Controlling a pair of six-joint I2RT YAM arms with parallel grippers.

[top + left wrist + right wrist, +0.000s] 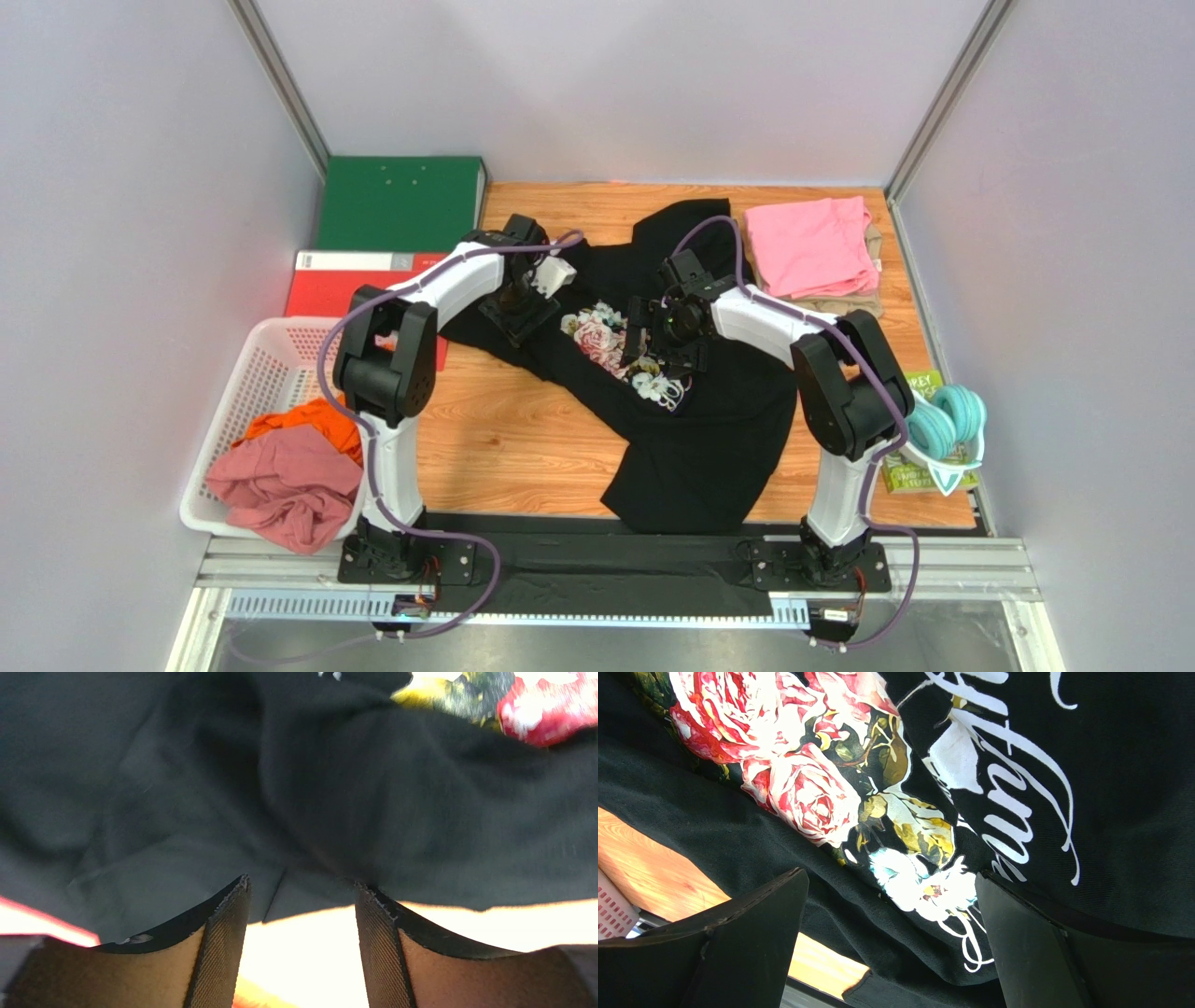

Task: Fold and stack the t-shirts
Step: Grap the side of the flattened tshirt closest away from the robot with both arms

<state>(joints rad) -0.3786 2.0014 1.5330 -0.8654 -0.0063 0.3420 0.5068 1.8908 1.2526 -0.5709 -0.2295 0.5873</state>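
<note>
Lying rumpled, the black t-shirt (701, 434) shows roses and white script; left fingers (223, 952) and right fingers (738, 952) stand apart.

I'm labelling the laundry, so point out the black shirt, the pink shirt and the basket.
black shirt (709, 420), top view, plain lower part
pink shirt (811, 247), top view, middle of the fold
basket (274, 367), top view, bare mesh floor
</note>
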